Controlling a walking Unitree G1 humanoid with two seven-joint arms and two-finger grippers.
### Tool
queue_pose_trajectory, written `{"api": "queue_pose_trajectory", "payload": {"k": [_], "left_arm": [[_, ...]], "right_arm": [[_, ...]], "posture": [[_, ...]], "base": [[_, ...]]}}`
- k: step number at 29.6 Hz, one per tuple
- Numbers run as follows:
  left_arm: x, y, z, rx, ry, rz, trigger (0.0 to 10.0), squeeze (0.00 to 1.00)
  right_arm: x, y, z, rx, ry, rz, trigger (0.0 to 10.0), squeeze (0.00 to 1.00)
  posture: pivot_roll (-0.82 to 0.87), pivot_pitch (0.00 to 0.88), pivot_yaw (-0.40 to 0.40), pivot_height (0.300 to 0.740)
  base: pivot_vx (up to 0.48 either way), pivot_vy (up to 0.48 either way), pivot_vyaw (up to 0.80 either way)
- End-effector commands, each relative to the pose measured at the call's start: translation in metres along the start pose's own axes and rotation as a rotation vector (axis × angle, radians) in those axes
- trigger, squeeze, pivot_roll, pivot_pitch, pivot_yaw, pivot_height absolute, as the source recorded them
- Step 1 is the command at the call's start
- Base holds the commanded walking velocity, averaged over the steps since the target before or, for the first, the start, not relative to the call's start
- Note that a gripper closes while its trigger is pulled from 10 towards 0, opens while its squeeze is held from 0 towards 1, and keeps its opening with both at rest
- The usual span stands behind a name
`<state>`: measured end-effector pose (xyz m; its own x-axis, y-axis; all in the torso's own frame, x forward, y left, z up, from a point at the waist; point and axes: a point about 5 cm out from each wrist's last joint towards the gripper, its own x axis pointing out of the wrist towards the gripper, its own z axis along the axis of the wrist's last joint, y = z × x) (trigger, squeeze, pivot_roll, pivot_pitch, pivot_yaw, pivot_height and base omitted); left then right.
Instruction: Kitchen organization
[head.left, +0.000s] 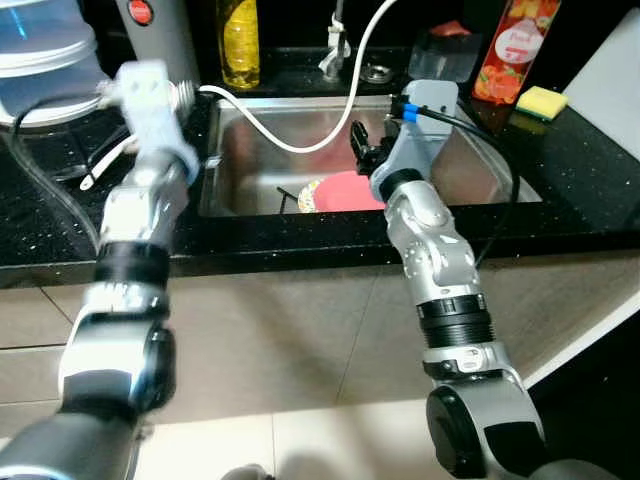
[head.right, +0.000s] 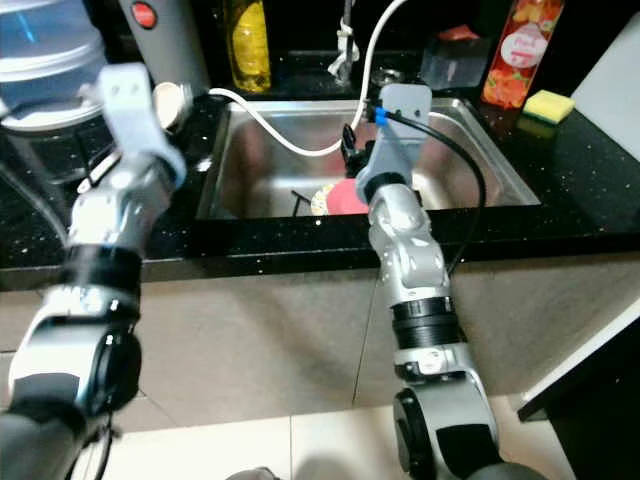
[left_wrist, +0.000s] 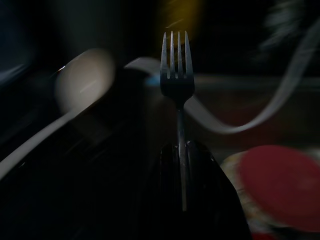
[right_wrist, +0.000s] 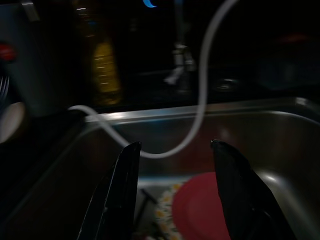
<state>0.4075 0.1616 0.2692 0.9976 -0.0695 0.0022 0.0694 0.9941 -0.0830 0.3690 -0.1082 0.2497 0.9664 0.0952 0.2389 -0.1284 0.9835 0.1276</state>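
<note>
Fork (left_wrist: 177, 90) is clamped upright between the closed fingers of the left gripper (left_wrist: 183, 150), tines up, held over the black counter (head.left: 60, 230) beside the sink (head.left: 470, 170). Right gripper (right_wrist: 175, 150) hangs spread and empty, well above a red plate (right_wrist: 205, 207) lying in the basin. Judged: one utensil collected; plate and stowing remain outstanding.

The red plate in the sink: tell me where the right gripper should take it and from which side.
Take the red plate by its near rim, coming down from above and from the counter side. It lies roughly flat on a flowered plate in the sink, so only an edge offers a pinch. The right gripper hovers open above it; the white hose crosses behind, so stay clear of it.
</note>
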Motion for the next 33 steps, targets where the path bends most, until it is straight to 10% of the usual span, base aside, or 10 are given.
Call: {"api": "queue_pose_trajectory", "payload": {"k": [1,11,12,13,19,20,21,22,33], "left_arm": [[0.005,-0.015,-0.009,0.004,0.031,-0.076,10.0,0.0],[0.015,-0.035,-0.042,0.121,0.211,-0.168,10.0,0.01],[0.014,-0.035,-0.048,0.136,0.227,-0.179,10.0,0.31],[0.014,-0.034,-0.052,0.155,0.236,-0.184,10.0,1.0],[0.016,-0.028,-0.019,0.174,-0.061,-0.171,10.0,1.0],[0.015,-0.027,-0.009,0.172,-0.129,-0.171,10.0,0.29],[0.015,-0.027,-0.009,0.172,-0.129,-0.171,10.0,0.29],[0.014,-0.025,-0.003,0.177,-0.179,-0.166,10.0,0.0],[-0.034,0.004,-0.008,0.115,-0.407,0.018,10.0,0.0]], "right_arm": [[-0.002,-0.007,0.004,0.0,-0.008,-0.028,10.0,0.0],[-0.006,-0.014,0.014,-0.01,-0.043,-0.083,10.0,0.0],[-0.007,-0.015,0.014,-0.013,-0.043,-0.092,10.0,0.0],[-0.007,-0.017,0.014,-0.016,-0.043,-0.1,10.0,0.0],[-0.008,-0.023,0.019,-0.005,-0.066,-0.127,10.0,0.0],[-0.008,-0.022,0.021,0.003,-0.075,-0.125,10.0,0.0],[-0.008,-0.022,0.021,0.003,-0.075,-0.125,10.0,0.0],[-0.008,-0.021,0.022,0.01,-0.083,-0.123,10.0,0.0],[-0.008,-0.011,0.022,0.024,-0.106,-0.078,10.0,0.0]], "posture": [[0.08,0.014,0.043,0.74],[0.03,0.036,0.064,0.74],[0.02,0.039,0.064,0.74],[0.02,0.039,0.064,0.74],[0.04,0.047,0.05,0.74],[0.05,0.045,0.045,0.74],[0.05,0.045,0.045,0.74],[0.05,0.045,0.045,0.74],[0.08,0.012,0.028,0.74]], "base": [[0.0,0.0,0.0],[0.0,0.0,0.0],[0.0,0.0,0.0],[0.0,0.0,0.0],[0.0,0.0,0.0],[0.0,0.0,0.0],[0.0,0.0,0.0],[0.0,0.0,0.0],[0.0,0.0,0.0]]}}
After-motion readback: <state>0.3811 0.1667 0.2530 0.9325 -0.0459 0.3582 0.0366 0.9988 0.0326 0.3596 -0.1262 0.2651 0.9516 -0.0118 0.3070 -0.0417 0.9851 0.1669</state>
